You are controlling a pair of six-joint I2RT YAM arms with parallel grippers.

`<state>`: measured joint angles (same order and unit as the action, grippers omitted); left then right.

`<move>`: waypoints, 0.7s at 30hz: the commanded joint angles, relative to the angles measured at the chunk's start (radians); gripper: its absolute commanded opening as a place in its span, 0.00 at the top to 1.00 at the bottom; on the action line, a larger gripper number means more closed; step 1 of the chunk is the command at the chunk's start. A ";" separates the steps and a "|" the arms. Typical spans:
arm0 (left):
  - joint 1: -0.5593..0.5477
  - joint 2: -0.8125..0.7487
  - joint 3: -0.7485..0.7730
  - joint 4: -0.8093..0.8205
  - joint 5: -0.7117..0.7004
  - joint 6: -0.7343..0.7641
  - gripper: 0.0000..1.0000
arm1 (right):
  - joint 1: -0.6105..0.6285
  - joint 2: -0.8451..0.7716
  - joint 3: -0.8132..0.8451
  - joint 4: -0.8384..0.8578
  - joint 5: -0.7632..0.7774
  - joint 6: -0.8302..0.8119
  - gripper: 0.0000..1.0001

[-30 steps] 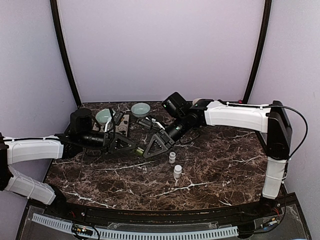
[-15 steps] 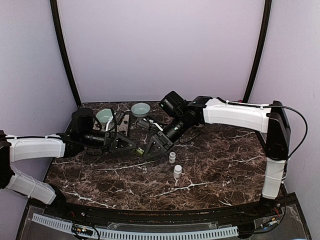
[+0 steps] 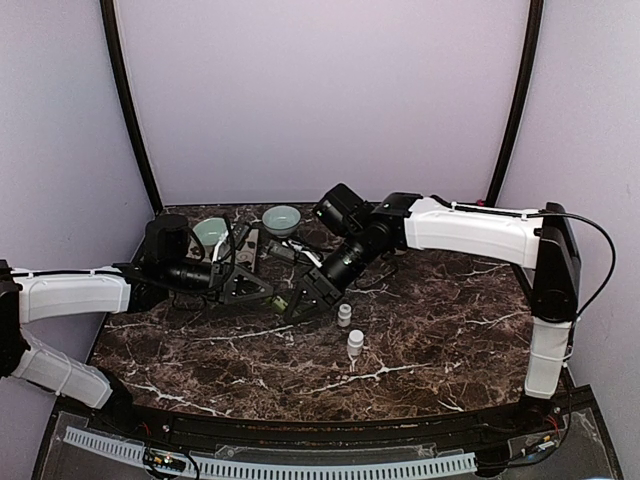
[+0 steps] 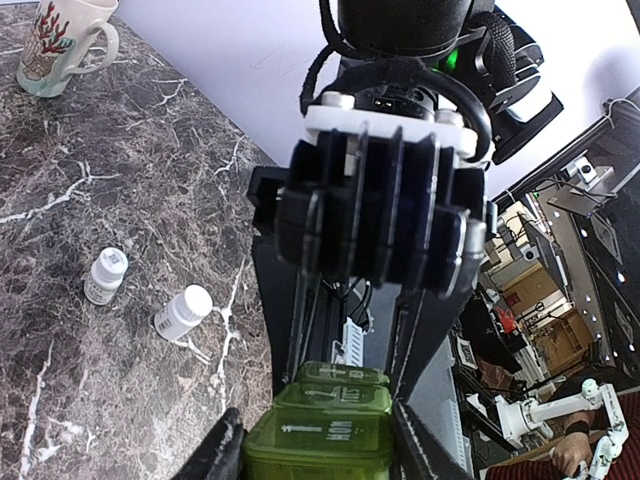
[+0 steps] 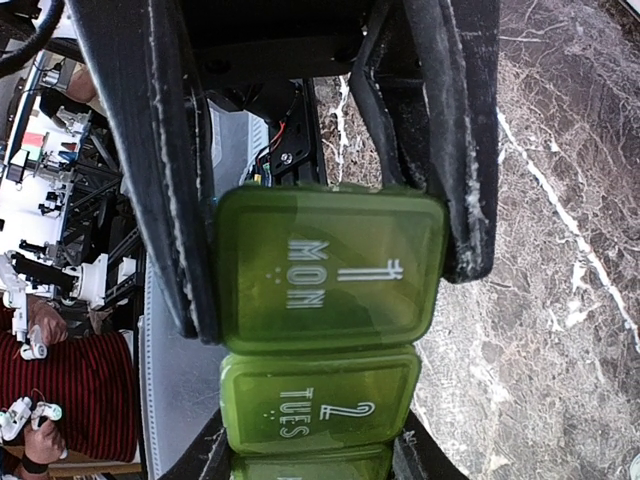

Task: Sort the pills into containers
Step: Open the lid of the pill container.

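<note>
The containers (image 5: 330, 265) are olive green, with pale lettering "1 MON" and "2 TUES" on the lids. The desk (image 3: 450, 330) is dark brown marble with white veins. 2 bottles (image 3: 344, 316) (image 3: 355, 345) are white, 2 bowls (image 3: 282, 218) (image 3: 208, 233) pale teal. The mug (image 4: 65, 45) is cream with a reddish branching pattern.

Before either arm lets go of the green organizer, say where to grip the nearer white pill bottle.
Take the nearer white pill bottle by its round body just under the cap, with the pincer coming straight down. It seems to stand upright on the marble table, and the other bottle stands close behind, so close in from left and right.
</note>
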<state>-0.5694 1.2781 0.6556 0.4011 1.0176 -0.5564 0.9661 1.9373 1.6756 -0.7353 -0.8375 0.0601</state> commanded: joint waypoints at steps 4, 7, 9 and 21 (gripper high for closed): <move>-0.006 -0.022 0.044 -0.007 -0.006 -0.021 0.74 | 0.010 -0.016 -0.013 0.096 0.055 0.016 0.64; -0.006 -0.036 0.025 0.019 -0.004 -0.019 0.75 | -0.011 -0.041 -0.067 0.197 -0.045 0.090 0.58; -0.006 -0.044 0.011 0.042 -0.002 -0.024 0.75 | -0.026 -0.054 -0.094 0.254 -0.096 0.132 0.56; -0.005 -0.048 -0.012 0.091 -0.001 -0.039 0.76 | -0.053 -0.059 -0.105 0.355 -0.188 0.225 0.46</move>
<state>-0.5705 1.2591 0.6552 0.4496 1.0019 -0.5884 0.9230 1.9102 1.5715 -0.4610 -0.9966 0.2447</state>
